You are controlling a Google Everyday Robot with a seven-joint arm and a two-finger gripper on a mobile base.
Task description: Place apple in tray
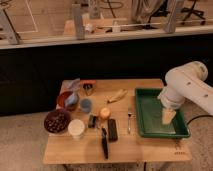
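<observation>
1. Camera view, the task's things: The apple (104, 113) is a small round fruit, yellow-orange with a warmer blush. It sits on the wooden surface (150, 150) near the middle, well apart from the gripper. It is outside the tray (150, 111), to the left of it, with a fork (129, 120) lying between the two. The tray is a big shallow dark-green rectangle with a raised rim, on the right side of the surface. A pale banana (117, 95) lies just behind the apple, and a white cup (76, 128) stands to its front left.

2. Camera view, the arm: The white arm (187, 82) comes in from the right, bends at a bulky joint and points downward. The gripper (168, 116) hangs over the right half of the tray, with nothing visibly in it.

3. Camera view, what is hard to see:
   - I cannot tell whether the gripper is apart or together; it reads as one pale wedge against the green.
   - I cannot tell whether it touches the tray floor.
   - The arm is cut off at the right edge.
   - A brown bowl (57, 121) at the left holds something dark that I can't make out.
</observation>
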